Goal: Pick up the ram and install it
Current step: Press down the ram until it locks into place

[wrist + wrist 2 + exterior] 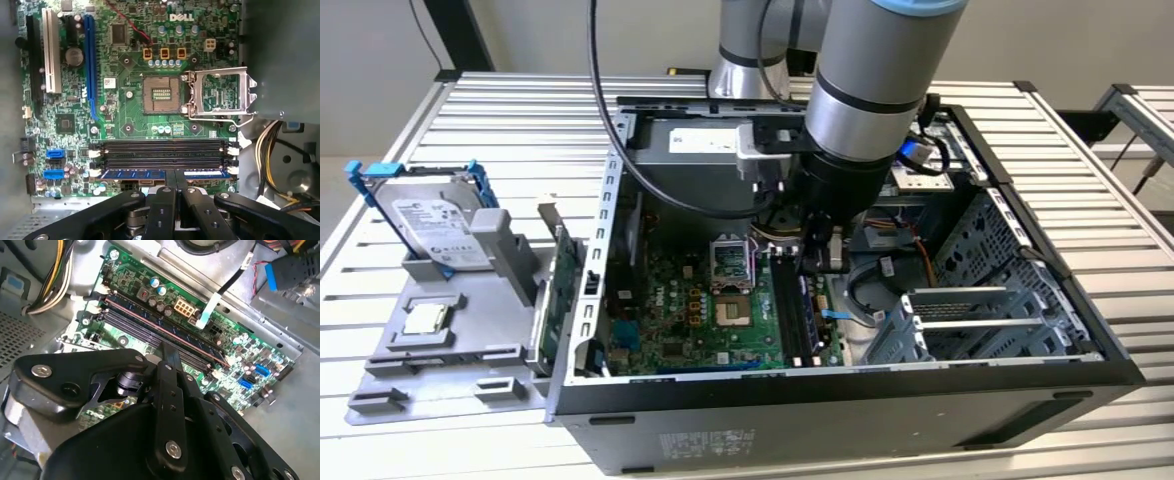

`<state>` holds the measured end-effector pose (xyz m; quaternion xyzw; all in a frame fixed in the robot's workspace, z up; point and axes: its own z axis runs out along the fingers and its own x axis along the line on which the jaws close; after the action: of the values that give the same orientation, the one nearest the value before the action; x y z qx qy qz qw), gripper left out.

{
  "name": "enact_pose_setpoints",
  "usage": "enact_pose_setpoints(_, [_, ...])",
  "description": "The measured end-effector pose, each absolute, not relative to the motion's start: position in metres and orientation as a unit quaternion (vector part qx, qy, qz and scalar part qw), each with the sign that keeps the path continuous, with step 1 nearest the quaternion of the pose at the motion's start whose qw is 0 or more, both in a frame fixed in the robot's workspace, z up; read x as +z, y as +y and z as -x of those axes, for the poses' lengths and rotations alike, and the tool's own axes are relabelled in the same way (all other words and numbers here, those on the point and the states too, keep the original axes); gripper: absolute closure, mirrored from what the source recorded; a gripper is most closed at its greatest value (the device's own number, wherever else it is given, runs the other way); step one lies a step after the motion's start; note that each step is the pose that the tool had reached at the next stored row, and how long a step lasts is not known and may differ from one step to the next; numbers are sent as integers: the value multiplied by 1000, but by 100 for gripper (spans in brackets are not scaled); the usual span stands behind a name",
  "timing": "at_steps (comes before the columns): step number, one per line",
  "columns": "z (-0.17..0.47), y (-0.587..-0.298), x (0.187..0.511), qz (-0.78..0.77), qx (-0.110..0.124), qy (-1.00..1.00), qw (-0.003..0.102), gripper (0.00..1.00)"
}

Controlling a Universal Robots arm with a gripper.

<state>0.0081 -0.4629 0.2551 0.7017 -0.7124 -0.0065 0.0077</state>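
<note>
Your hand (pixel 174 176) sits with its fingers pressed together, tips on the ram (pixel 162 174). That ram lies in the motherboard's (pixel 135 107) outermost memory slot, beside the empty slots (pixel 162 152).

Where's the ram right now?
In the first wrist view, the ram sits in the memory slots, farthest from the processor socket, under the tool.

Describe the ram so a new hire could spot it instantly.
Inside the open computer case, find the motherboard and its row of long parallel slots. The ram is the blue-topped strip directly below the gripper; the slots beside it are empty and black.
</note>
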Motion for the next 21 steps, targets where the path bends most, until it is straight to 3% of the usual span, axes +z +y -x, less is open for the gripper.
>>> enact_pose_setpoints(17, [-14,-465,247,-722,-6,-691,8,100])
enact_pose_setpoints(21, [-14,-469,242,-721,-11,-693,2,100])
